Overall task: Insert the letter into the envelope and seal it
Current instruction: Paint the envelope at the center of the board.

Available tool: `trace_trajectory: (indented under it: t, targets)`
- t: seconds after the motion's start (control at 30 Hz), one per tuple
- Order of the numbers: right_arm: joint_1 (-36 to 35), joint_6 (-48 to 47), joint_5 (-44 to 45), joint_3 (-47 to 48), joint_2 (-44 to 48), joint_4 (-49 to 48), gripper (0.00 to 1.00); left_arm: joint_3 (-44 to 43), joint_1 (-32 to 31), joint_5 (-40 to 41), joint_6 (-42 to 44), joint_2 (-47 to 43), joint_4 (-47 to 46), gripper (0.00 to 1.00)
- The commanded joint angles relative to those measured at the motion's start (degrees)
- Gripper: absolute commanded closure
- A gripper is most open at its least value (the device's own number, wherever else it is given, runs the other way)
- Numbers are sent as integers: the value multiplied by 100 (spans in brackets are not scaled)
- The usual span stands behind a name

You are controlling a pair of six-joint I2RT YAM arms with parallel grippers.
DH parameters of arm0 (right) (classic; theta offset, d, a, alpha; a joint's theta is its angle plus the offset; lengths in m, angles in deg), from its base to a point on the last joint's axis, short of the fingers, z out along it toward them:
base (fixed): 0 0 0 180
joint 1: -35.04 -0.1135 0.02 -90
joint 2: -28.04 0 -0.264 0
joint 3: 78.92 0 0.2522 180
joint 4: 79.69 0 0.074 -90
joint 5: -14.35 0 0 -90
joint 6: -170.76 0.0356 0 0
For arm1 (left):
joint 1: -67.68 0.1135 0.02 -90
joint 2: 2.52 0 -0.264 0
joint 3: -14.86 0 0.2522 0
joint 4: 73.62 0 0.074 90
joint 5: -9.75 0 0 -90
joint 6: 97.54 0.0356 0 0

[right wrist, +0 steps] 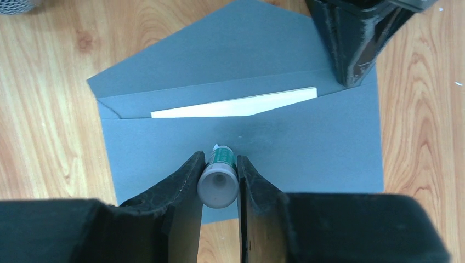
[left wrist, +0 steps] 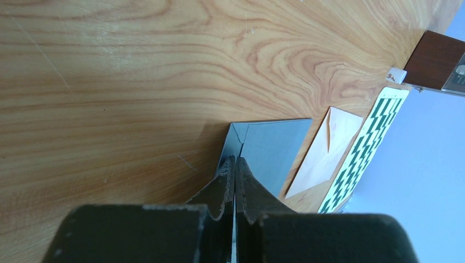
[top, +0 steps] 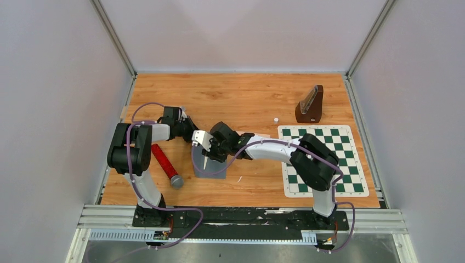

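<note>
Found grey envelope (right wrist: 307,148) flat on the table (left wrist: 109,82), flap open, between the 2 arms. Saw white letter (right wrist: 236,106) already inside, 1 strip showing at the mouth. Noted right end effector (right wrist: 219,160) pinching a glue stick (right wrist: 218,186), tip pointed down at the envelope's front. Noted left end effector (left wrist: 235,161) pressed together at 1 envelope corner; could not tell about any paper caught between.
</note>
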Motion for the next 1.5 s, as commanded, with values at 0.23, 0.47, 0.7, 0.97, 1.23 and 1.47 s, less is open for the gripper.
trace_trajectory:
  t: [0.23,0.47,0.7,0.97,1.23,1.47]
  targets:
    - [516,-157,369,296,-698,568,100,203,-46,1076,449,403,550,100]
    - [164,53,135,-139,-226,842,100,195,-46,1090,434,403,535,100]
    - [-160,218,-118,-374,85,1085,100,127,-46,1095,440,455,570,100]
    - [161,-116,131,-147,-327,506,100,126,-46,1076,458,448,561,100]
    - [507,-390,296,289,-722,332,100,83,-46,1091,458,477,618,100]
    - [276,-222,123,-118,-358,590,100,94,-46,1090,449,474,596,100]
